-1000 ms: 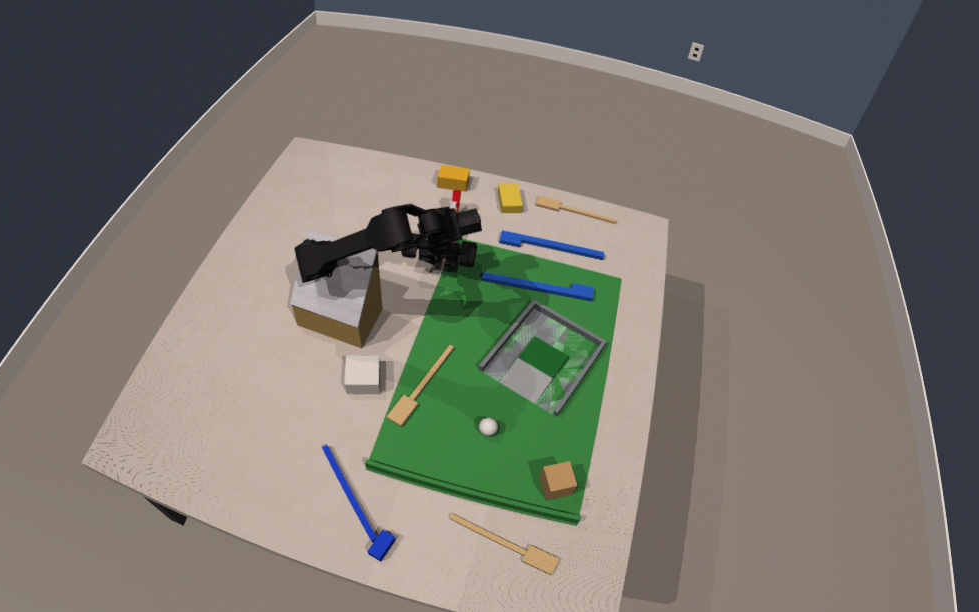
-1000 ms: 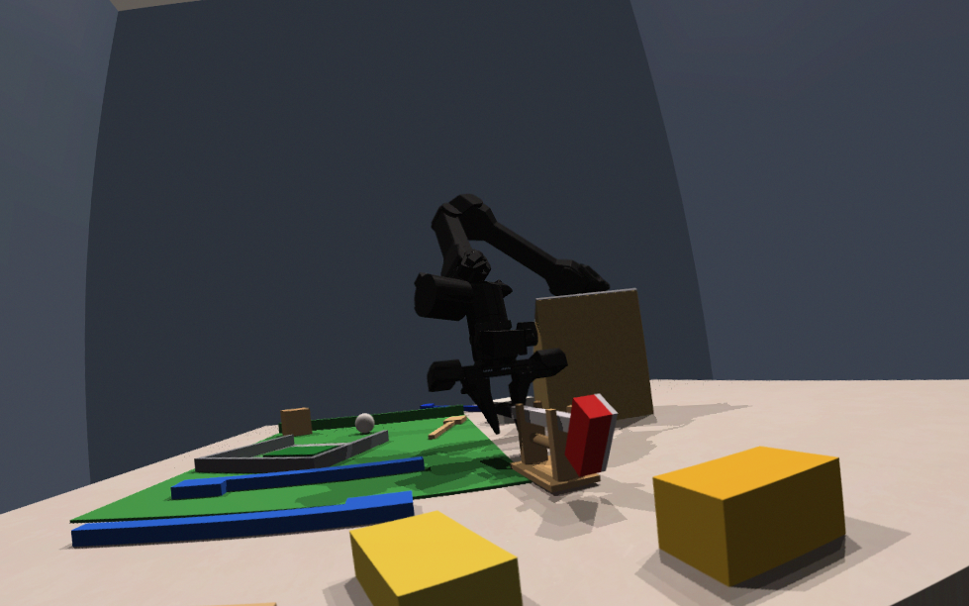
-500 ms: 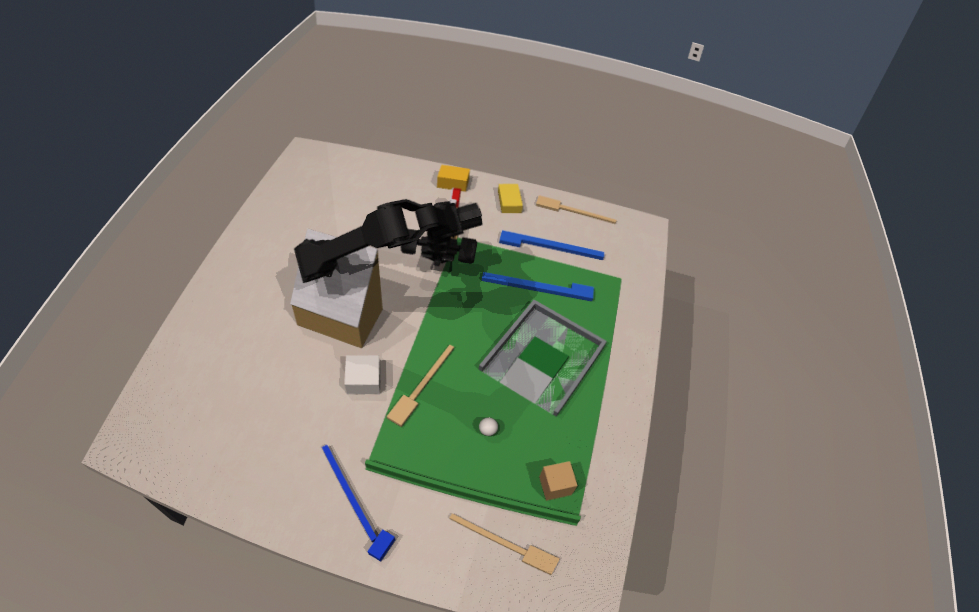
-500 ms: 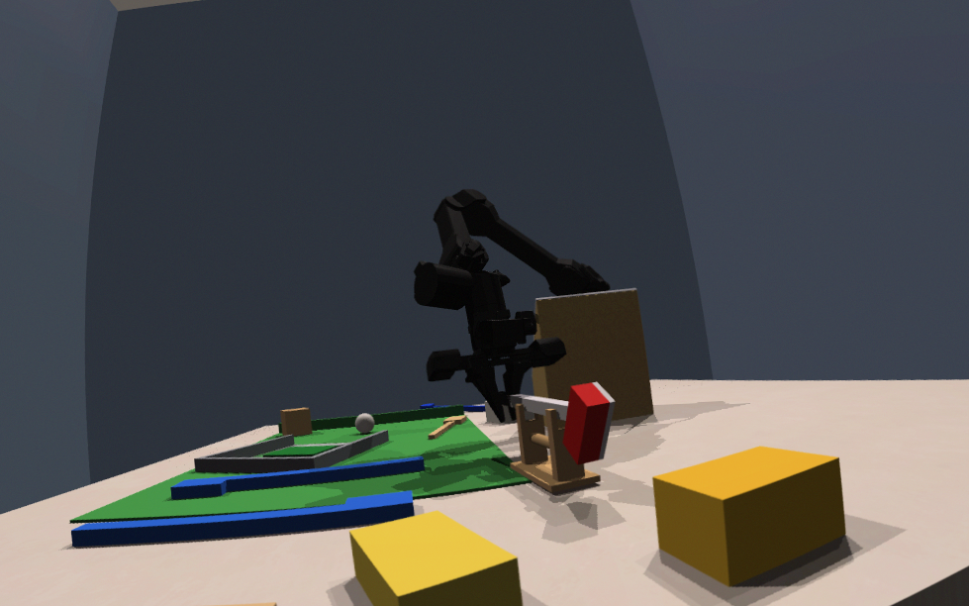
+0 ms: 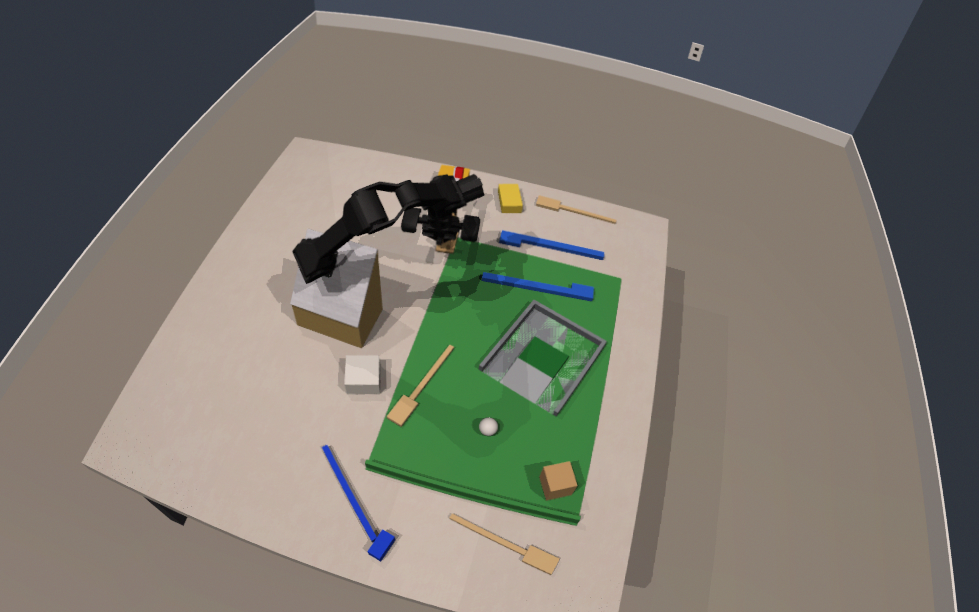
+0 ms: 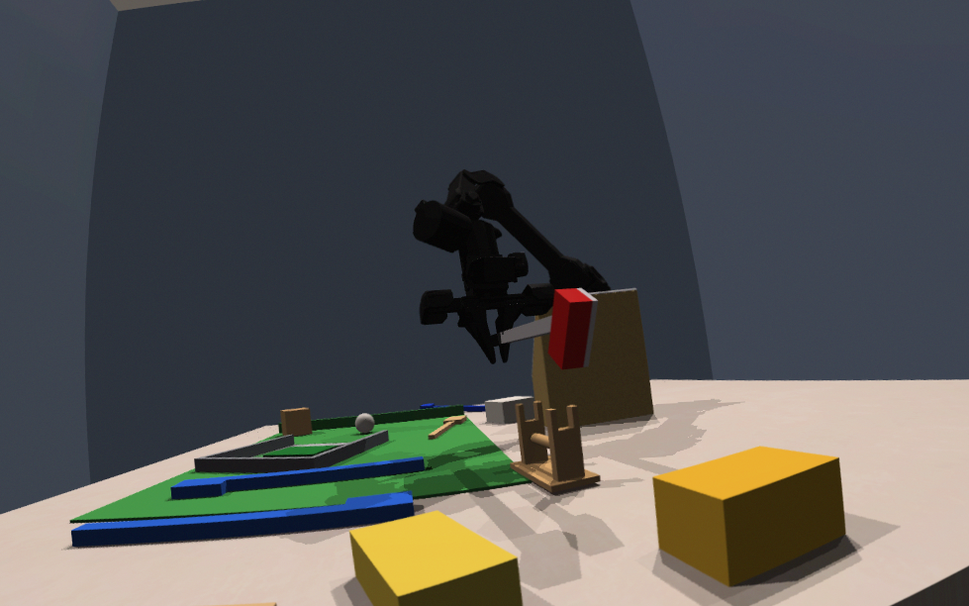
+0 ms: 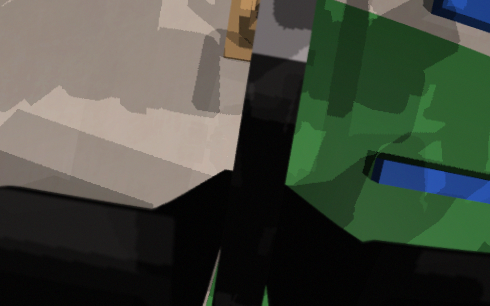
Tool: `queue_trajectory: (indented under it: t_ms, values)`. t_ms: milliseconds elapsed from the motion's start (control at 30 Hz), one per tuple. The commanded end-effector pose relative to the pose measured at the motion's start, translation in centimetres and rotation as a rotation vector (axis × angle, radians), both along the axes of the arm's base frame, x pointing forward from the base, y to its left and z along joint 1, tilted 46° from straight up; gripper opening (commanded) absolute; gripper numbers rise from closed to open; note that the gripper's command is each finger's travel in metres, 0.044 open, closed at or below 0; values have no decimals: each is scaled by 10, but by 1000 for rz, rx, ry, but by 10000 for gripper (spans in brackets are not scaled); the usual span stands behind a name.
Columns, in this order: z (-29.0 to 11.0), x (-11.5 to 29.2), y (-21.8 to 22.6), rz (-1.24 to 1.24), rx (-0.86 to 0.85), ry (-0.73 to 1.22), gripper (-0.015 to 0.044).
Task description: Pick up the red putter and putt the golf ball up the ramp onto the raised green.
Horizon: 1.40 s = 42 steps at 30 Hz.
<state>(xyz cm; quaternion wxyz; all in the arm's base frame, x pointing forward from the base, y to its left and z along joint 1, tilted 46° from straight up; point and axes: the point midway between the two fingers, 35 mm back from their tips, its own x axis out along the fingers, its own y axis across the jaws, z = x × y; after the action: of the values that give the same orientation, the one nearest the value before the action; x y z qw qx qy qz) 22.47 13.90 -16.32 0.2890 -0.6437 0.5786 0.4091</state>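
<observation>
My gripper (image 6: 499,358) (image 7: 248,184) is shut on the dark grip of the red putter (image 5: 460,172) (image 6: 568,329) (image 7: 280,42). The putter is raised above its wooden stand (image 5: 445,246) (image 6: 566,452) (image 7: 239,40), with its grey shaft sloping and its red head toward the table's back edge. The fingertips are hidden in the top view. The white golf ball (image 5: 488,426) (image 6: 364,423) rests on the green mat (image 5: 431,334) (image 6: 134,512). The grey ramp (image 5: 526,380) leads up to the dark raised green (image 5: 543,357) (image 6: 299,451), inside a grey-walled frame.
Two blue putters (image 5: 546,286) (image 5: 561,247) lie near the mat's back edge. Yellow blocks (image 6: 435,554) (image 6: 747,512) stand behind the stand. A wooden putter (image 5: 431,374) and brown block (image 5: 558,480) are on the mat. A white block (image 5: 361,373) stands beside it.
</observation>
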Motion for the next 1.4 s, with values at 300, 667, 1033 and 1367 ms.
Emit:
queue_trajectory:
  t_ms: [300,667,1033,1367]
  values:
    - [55,46,-31,-303,24,-208,0]
    - [108,73,-72,-590,43,-390,0]
    - [172,92,-133,-917,6,-660,0]
    - [230,87,-193,-1208,-42,-918,0]
